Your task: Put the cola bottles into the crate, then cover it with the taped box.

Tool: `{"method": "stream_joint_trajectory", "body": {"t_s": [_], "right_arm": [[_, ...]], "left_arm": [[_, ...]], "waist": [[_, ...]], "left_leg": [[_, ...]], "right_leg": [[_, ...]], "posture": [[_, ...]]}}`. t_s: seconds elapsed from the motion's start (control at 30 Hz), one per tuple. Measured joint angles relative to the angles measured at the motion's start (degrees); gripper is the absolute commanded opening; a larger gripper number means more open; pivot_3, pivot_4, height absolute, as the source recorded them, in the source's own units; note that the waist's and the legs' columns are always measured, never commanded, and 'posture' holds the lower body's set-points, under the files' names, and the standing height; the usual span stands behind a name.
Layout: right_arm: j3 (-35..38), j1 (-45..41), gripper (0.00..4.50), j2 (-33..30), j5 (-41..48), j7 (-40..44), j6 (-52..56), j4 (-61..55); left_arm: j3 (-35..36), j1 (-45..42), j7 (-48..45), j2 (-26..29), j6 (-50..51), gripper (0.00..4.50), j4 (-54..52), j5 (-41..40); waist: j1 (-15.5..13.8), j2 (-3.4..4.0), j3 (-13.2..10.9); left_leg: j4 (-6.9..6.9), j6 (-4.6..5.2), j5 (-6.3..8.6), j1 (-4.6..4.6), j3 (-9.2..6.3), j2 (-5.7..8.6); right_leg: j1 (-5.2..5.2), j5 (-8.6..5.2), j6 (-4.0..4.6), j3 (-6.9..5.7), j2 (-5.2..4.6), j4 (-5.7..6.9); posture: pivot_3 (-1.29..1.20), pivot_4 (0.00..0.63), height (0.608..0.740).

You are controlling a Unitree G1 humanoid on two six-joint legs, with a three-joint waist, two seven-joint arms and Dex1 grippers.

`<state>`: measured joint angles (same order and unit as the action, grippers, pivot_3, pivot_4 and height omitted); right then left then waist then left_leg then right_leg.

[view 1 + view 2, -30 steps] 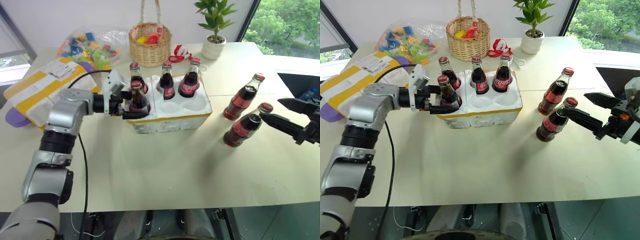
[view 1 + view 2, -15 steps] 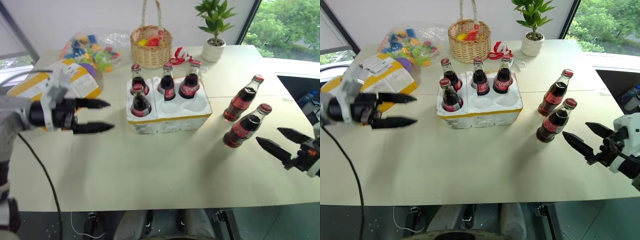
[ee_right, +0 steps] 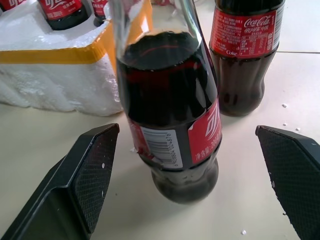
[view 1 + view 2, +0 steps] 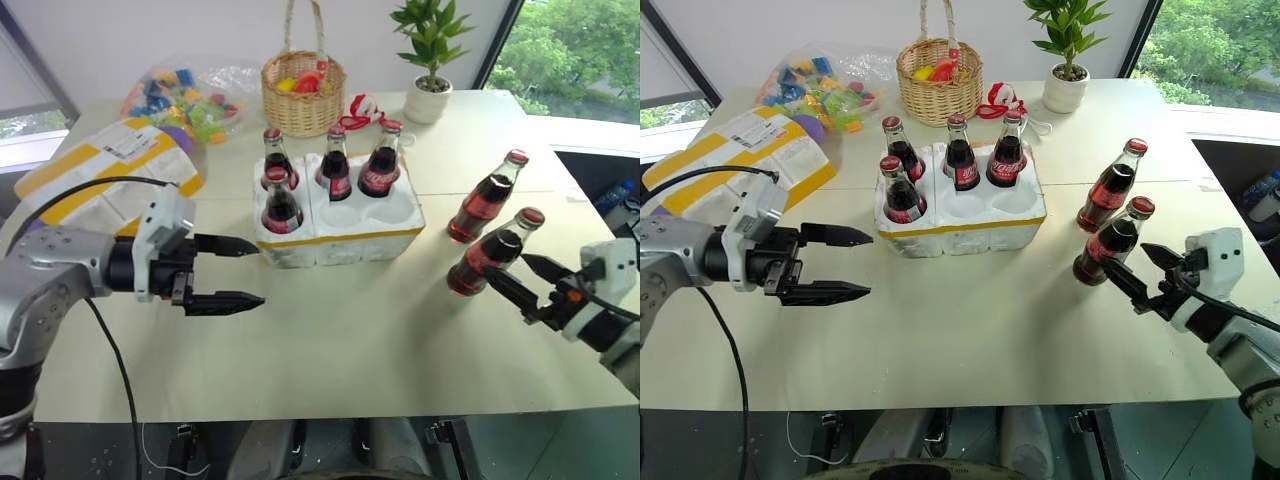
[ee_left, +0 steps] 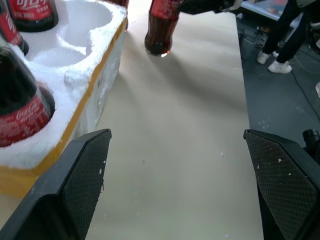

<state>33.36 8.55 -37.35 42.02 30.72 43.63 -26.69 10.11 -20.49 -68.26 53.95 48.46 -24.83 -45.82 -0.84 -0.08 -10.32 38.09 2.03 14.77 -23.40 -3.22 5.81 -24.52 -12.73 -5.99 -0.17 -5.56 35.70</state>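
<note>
The white foam crate (image 4: pixel 340 238), with its yellow band, holds several cola bottles: one in the front left well (image 4: pixel 281 197) and three along the back row (image 4: pixel 334 163). Its other two front wells are empty. Two more bottles stand on the table to the right, a far one (image 4: pixel 488 198) and a near one (image 4: pixel 490 257). My right gripper (image 4: pixel 508 267) is open, and the near bottle (image 3: pixel 170 115) stands between its spread fingers (image 3: pixel 92 170) untouched. My left gripper (image 4: pixel 258 272) is open and empty, just left of the crate's front. The taped box (image 4: pixel 95 175) lies at the back left.
Behind the crate are a wicker basket (image 4: pixel 300 90), a potted plant (image 4: pixel 428 95), a bag of colourful toys (image 4: pixel 185 95) and a red-and-white item (image 4: pixel 360 105). The table's right edge (image 4: pixel 600 200) runs well to the right of the loose bottles.
My left gripper has drawn back from the front left bottle, which stays in its well. My right gripper has sunk and moved in around the near loose bottle.
</note>
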Motion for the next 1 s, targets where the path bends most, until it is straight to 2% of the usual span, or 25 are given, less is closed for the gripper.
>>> {"method": "stream_joint_trajectory", "body": {"t_s": [0.53, 0.63, 0.67, 0.7, 0.87, 1.0], "right_arm": [[-8.46, -7.79, 4.50, 1.49, -3.11, 0.32, -4.69, 8.24], [-8.92, -8.41, 3.67, 2.28, -3.06, 0.60, -5.28, 8.43], [-9.02, -8.47, 3.05, 2.45, -3.30, 0.44, -5.47, 8.47], [-8.71, -8.68, 2.84, 2.43, -3.54, 0.22, -5.74, 8.51], [-8.69, -8.25, 2.84, 2.52, -2.83, -0.09, -5.07, 7.28], [-6.87, -10.22, 2.84, 0.70, 3.88, -0.60, -0.94, 4.02]], "left_arm": [[-3.04, -1.53, 1.47, -0.52, -0.51, 4.45, 0.17, -0.66], [-3.87, -2.81, 1.81, -0.71, -0.52, 4.50, 0.40, -0.66], [-4.14, -2.83, 1.91, -0.82, -0.53, 4.50, 0.57, -0.66], [-4.37, -2.83, 1.96, -0.97, -0.53, 4.50, 0.72, -0.65], [-4.80, -2.83, 2.22, -1.13, -0.54, 4.50, 1.04, -0.66], [-4.77, -2.76, 2.53, -1.18, -0.56, 4.50, 1.15, -0.68]], "waist": [[-0.02, 0.01, 0.00], [0.08, 0.02, 0.00], [0.09, 0.02, 0.00], [0.09, 0.02, 0.00], [0.10, 0.05, -0.02], [0.16, 0.28, -0.16]], "left_leg": [[-0.02, 0.00, 0.00, 0.00, -0.01, 0.00], [-0.02, 0.00, 0.00, 0.00, 0.00, 0.01], [-0.04, 0.00, 0.00, 0.00, 0.00, 0.01], [-0.05, 0.00, 0.00, 0.00, 0.00, 0.01], [-0.10, -0.01, 0.00, 0.00, -0.01, 0.00], [-0.10, 0.00, 0.00, -0.02, 0.03, 0.01]], "right_leg": [[-0.01, 0.01, 0.00, -0.01, 0.01, 0.00], [-0.01, 0.01, -0.01, 0.00, 0.01, 0.00], [-0.02, 0.01, -0.01, 0.00, 0.02, 0.00], [-0.03, 0.01, -0.02, 0.00, 0.02, 0.01], [-0.07, 0.02, -0.03, 0.00, 0.03, 0.03], [-0.08, 0.02, -0.03, 0.02, 0.01, 0.01]], "posture": [[0.00, 0.150, 0.732], [0.00, 0.150, 0.732], [0.00, 0.150, 0.732], [0.00, 0.150, 0.732], [0.00, 0.150, 0.732], [0.00, 0.150, 0.732]]}}
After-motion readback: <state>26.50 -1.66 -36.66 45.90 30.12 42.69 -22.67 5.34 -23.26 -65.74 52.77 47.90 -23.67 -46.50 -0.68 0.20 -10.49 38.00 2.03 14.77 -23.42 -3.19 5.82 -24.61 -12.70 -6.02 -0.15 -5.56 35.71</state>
